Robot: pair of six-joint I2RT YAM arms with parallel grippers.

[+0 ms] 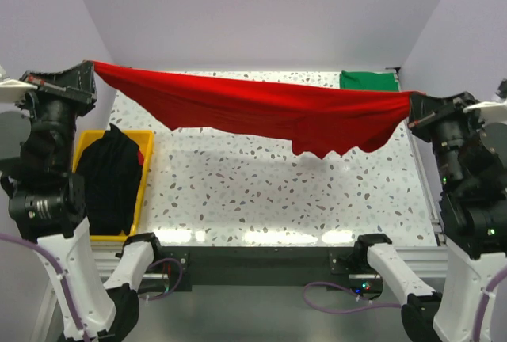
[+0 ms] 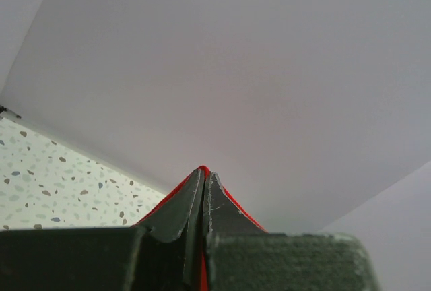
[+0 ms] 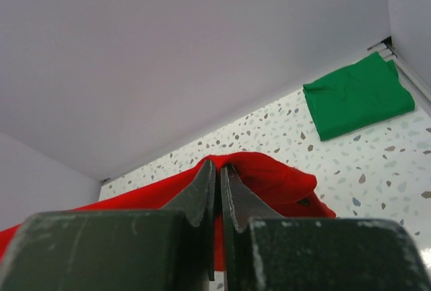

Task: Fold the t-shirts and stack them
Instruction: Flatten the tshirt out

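Two clamped grips: left gripper (image 1: 91,73) and right gripper (image 1: 412,104) each pinch an end of the red shirt (image 1: 261,108). Soft, light, sags mid-span. Best held at the corners.

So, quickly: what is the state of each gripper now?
Left gripper: shut on the red t-shirt.
Right gripper: shut on the same red t-shirt.

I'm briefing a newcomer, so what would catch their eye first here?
The red t-shirt hangs stretched above the table, pinched at its ends by the left gripper and right gripper. Next come the black shirt heaped in the yellow bin at left and the folded green shirt at far right.
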